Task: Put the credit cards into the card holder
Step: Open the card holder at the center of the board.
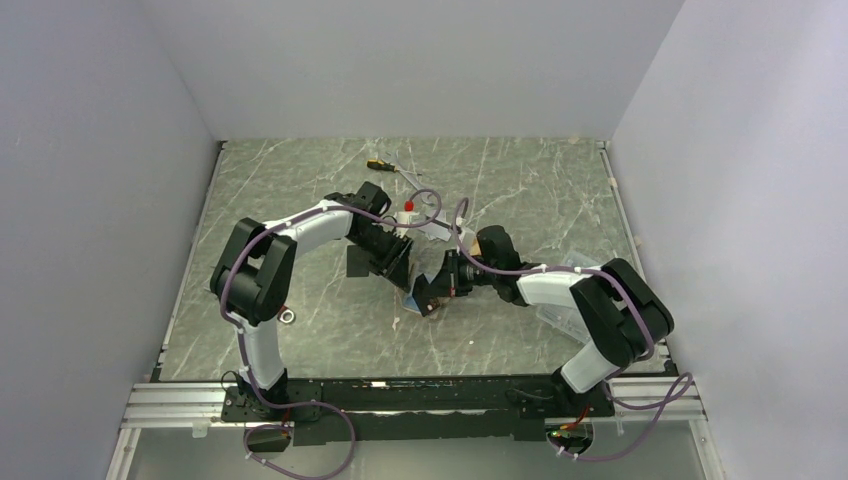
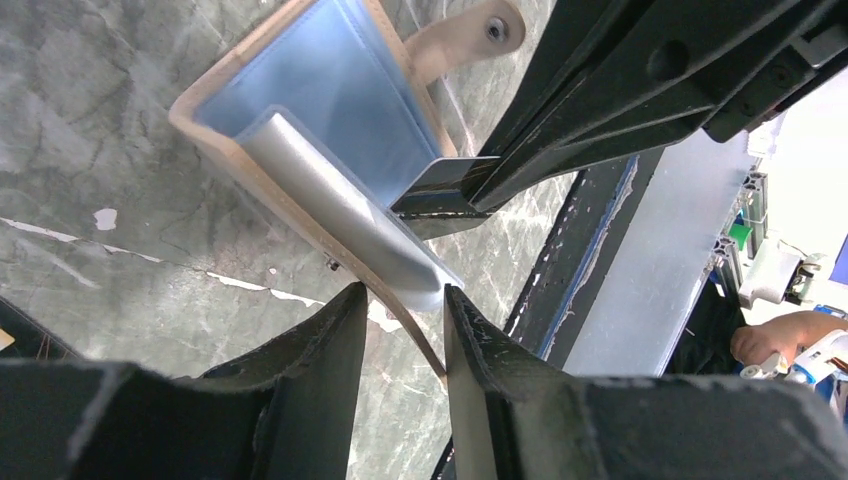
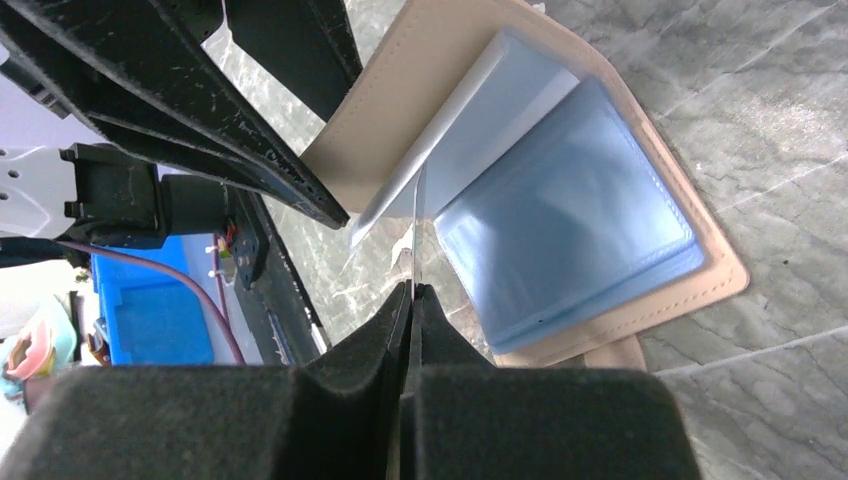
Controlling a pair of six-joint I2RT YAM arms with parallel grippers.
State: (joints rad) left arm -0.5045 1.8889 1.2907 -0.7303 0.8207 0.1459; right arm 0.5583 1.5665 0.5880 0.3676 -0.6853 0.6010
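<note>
1. One card holder [image 3: 560,230] lies open on the surface [image 1: 300,190], between two arms.
2. One credit card [image 2: 445,175], clamped edge-on in the right jaws, meets its blue pocket.
3. Both wrist views show the left jaws apart, straddling the holder's tan edge.

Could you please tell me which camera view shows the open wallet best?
The right wrist view: the wallet lies open, its blue sleeves and tan border clear. The left wrist view shows it with the snap tab, partly behind the right pincer. In the top view it is mostly hidden.
</note>
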